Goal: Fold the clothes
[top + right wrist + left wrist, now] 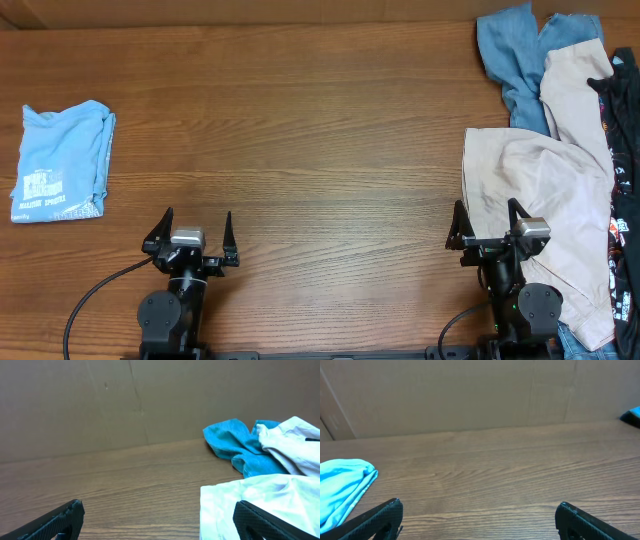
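Seemingly between garments; at the far left of the wooden table, well apart from both arms, a light sky-blue T-shirt with pale printed lettering, already folded into a compact rectangle; glimpsed too at the left edge of the left wrist view. On the right, a loose unfolded pile: a beige garment spread nearest the arm, a dusty blue garment behind it, a black garment along the table's edge. Left gripper wide open over bare wood, holding nothing; right gripper likewise wide open and empty, poised at the near left edge of the beige garment, one finger over cloth, the other over wood; not touching. Next, as a judgement only: take the beige garment as the following piece; draw it clear of the pile toward the table's middle; flatten before folding. Calls for a low pinch on a single layer near the edge, and for the left arm's reach across to share the spreading.
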Action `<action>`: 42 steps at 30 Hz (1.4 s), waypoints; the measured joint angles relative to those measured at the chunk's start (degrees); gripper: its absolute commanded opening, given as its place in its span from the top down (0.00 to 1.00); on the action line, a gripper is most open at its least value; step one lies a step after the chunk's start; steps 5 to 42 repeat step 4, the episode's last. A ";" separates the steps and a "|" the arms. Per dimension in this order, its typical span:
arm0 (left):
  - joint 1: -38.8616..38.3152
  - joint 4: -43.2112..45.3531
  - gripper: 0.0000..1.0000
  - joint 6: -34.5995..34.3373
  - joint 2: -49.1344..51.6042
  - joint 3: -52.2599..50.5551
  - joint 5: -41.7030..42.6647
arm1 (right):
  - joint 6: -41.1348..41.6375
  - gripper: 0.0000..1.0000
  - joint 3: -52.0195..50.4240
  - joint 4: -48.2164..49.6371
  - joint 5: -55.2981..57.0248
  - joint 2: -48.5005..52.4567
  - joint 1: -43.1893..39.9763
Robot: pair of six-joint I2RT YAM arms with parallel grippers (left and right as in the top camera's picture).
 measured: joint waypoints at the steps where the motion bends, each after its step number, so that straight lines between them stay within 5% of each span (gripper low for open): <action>1: 0.00 0.00 0.00 0.00 0.00 0.00 0.00 | 0.00 0.00 0.00 0.00 0.00 0.00 0.00; 42: 0.00 0.00 0.00 0.00 0.00 0.00 -0.02 | 0.00 0.00 0.00 0.00 0.00 0.00 0.00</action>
